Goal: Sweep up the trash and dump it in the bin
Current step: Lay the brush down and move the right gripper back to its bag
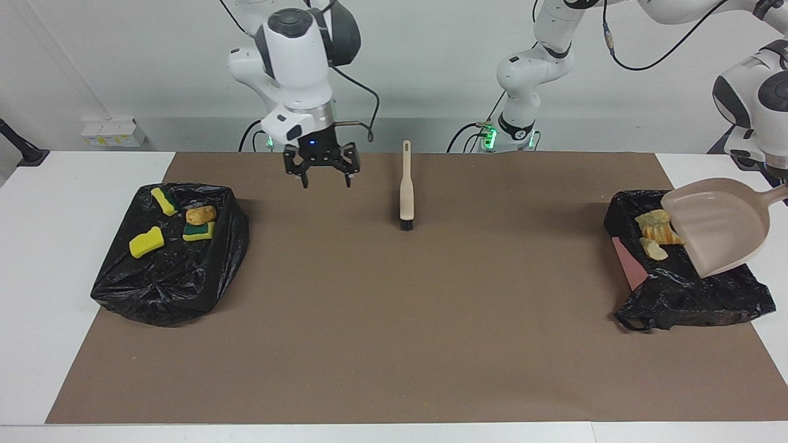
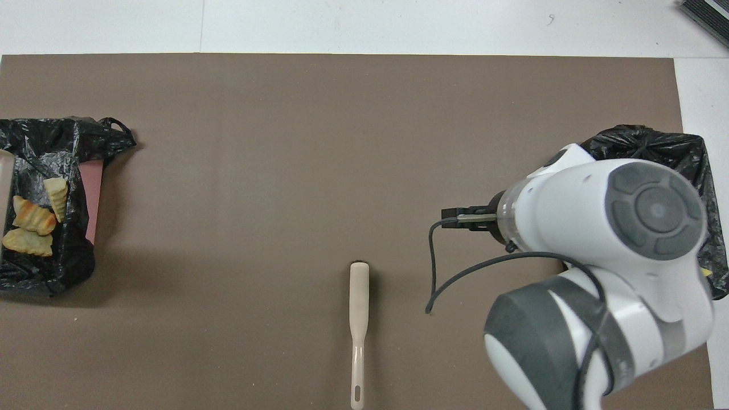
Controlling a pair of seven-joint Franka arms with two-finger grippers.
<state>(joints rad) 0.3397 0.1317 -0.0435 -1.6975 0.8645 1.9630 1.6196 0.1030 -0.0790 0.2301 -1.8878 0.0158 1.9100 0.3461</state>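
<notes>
3 bread pieces (image 1: pixel 655 232) lie in the black-bagged bin (image 1: pixel 689 289) at the left arm's end of the desk, just below the tilted dustpan (image 1: pixel 717 224); its handle runs off the picture's edge, so the left gripper, judged clamped on it, is unseen. The sponge chunks (image 1: pixel 146 242) and brown lump (image 1: pixel 201 215) lie on the second bag (image 1: pixel 166 289) at the right arm's end. The right gripper (image 1: pixel 325 178), fingers apart, hangs empty over the mat between brush (image 1: pixel 406 197) and that bag. Risk: the withdrawing pan could snag the bag's edge.

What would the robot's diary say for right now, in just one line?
left gripper: shut on dustpan, tipped over bin | bread: in bin | right gripper: open, empty | brush: on mat
</notes>
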